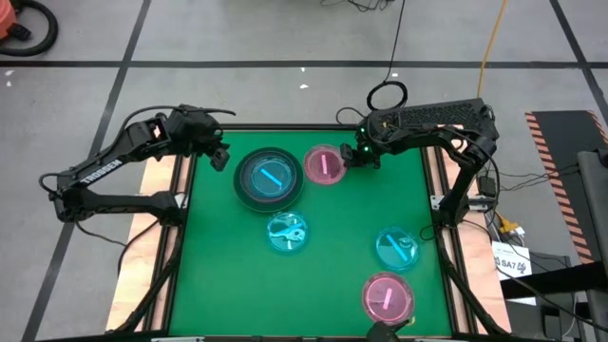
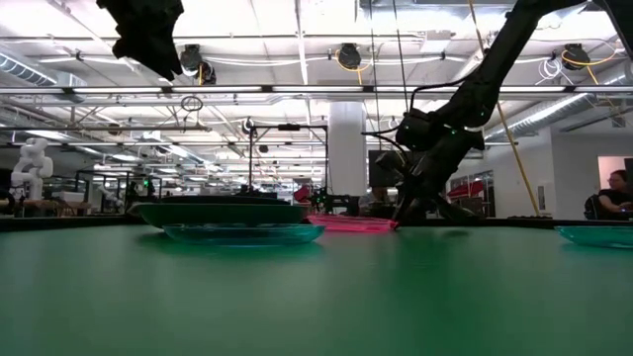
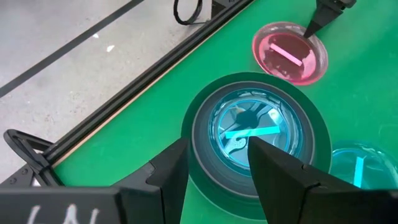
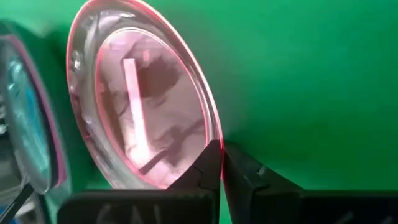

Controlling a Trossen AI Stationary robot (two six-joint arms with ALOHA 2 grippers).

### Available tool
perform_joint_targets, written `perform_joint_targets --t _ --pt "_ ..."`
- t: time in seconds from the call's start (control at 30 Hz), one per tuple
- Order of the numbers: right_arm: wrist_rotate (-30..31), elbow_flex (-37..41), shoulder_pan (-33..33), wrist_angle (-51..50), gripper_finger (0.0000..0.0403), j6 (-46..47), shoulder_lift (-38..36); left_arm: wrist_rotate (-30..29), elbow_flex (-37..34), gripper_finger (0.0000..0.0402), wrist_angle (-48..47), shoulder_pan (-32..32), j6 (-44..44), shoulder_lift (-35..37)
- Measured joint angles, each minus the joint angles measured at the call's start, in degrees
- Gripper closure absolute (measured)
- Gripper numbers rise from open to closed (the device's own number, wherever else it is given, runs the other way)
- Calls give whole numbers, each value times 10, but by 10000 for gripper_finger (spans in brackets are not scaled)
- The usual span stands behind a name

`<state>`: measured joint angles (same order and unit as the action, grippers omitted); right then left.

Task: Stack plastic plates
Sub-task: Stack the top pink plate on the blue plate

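Observation:
A translucent pink plate lies at the far middle of the green table. My right gripper is shut on the part of its rim that faces the table's right edge. Left of it stands a stack: a dark grey plate with a translucent cyan plate inside it. My left gripper is open and empty, raised above the table just left of the stack; it also shows in the low view. Two more cyan plates and another translucent pink plate lie flat on the table. My right gripper pinches the pink plate's rim between its two fingers, on the side toward the table's right edge. The fingers slant down from the far right. In the low view the plate lies low and about level on the table.
The table's dark frame rail runs along the far edge just behind both grippers. Open green surface lies at the near left. A person sits in the room far behind the table.

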<state>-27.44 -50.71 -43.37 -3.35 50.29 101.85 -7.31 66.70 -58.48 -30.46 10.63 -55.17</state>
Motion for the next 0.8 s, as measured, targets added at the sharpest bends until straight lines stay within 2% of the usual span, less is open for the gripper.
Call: perform_joint_targets --t 0.33,0.8 --pt "-8 0 16 17 401 27 -65 -2 0 231 0 0 -15 0" --pt "18 0 26 9 402 55 -168 -4 0 231 3 0 -30 0"
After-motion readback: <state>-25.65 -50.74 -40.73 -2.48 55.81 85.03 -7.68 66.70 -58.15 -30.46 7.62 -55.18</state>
